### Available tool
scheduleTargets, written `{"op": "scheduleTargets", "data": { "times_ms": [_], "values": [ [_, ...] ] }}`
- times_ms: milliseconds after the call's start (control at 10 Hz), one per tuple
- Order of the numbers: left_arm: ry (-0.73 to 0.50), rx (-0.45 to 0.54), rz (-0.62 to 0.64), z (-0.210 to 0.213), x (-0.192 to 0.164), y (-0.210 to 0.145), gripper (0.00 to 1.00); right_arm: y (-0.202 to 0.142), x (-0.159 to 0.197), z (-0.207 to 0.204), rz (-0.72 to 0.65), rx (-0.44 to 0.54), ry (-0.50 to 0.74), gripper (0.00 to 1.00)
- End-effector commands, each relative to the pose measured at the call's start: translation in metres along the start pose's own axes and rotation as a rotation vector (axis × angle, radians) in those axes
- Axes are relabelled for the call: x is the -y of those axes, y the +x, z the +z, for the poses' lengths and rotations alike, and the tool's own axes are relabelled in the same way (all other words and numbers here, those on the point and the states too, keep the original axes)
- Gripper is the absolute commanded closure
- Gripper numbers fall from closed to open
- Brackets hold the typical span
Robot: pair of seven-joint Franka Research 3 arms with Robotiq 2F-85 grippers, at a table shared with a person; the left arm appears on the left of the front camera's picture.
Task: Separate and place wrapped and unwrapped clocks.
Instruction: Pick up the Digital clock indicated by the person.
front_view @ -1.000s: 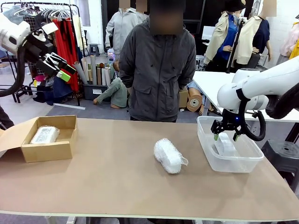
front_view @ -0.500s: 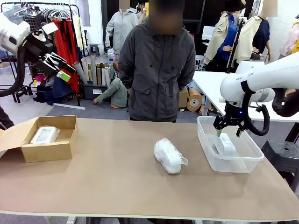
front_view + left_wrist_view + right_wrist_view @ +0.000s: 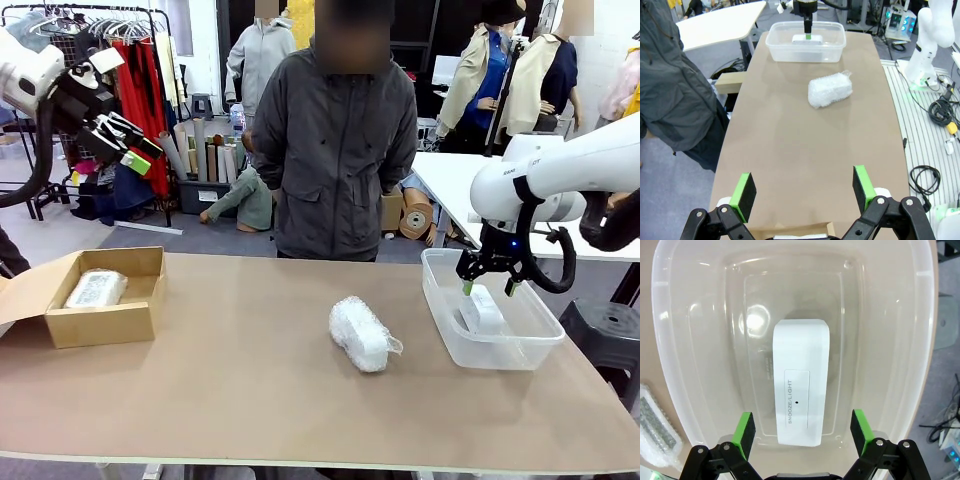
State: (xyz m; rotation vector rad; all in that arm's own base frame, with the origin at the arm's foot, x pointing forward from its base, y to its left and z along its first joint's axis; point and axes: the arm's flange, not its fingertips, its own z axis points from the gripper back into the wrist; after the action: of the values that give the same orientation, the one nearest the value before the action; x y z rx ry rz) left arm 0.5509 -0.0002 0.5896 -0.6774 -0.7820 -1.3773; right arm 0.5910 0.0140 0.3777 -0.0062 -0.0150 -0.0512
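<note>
Right hand (image 3: 486,290) rises, jaws wide, off bare clock (image 3: 799,402) lying in clear tub (image 3: 432,262). Wrapped clock (image 3: 360,333) on tabletop (image 3: 230,400): likely light, squashy, slippery film; take across narrow middle.

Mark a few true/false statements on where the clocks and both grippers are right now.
1. The bare white clock lies inside the clear tub. True.
2. The right gripper is shut on that clock. False: it is open above the clock, with its pads off it.
3. Both wrapped clocks lie loose on the table. False: one wrapped clock is in the cardboard box; the second wrapped clock lies on the table's middle.
4. The left gripper is open and empty. True.
</note>
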Motion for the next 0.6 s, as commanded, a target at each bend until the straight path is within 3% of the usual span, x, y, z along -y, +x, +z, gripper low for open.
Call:
{"op": "scheduleTargets", "data": {
  "times_ms": [0, 200, 500],
  "values": [
    [-0.005, 0.003, -0.007, 0.001, 0.001, -0.001, 0.0, 0.002, 0.0, 0.002, 0.0, 0.017, 0.001, 0.0],
    [-0.005, 0.003, -0.007, 0.001, 0.001, -0.001, 0.0, 0.0, 0.0, 0.0, 0.0, 0.0, 0.0, 0.0],
    [-0.005, 0.003, -0.007, 0.001, 0.001, -0.001, 0.0, -0.017, -0.012, 0.033, 0.261, 0.007, -0.008, 0.0]
  ]
}}
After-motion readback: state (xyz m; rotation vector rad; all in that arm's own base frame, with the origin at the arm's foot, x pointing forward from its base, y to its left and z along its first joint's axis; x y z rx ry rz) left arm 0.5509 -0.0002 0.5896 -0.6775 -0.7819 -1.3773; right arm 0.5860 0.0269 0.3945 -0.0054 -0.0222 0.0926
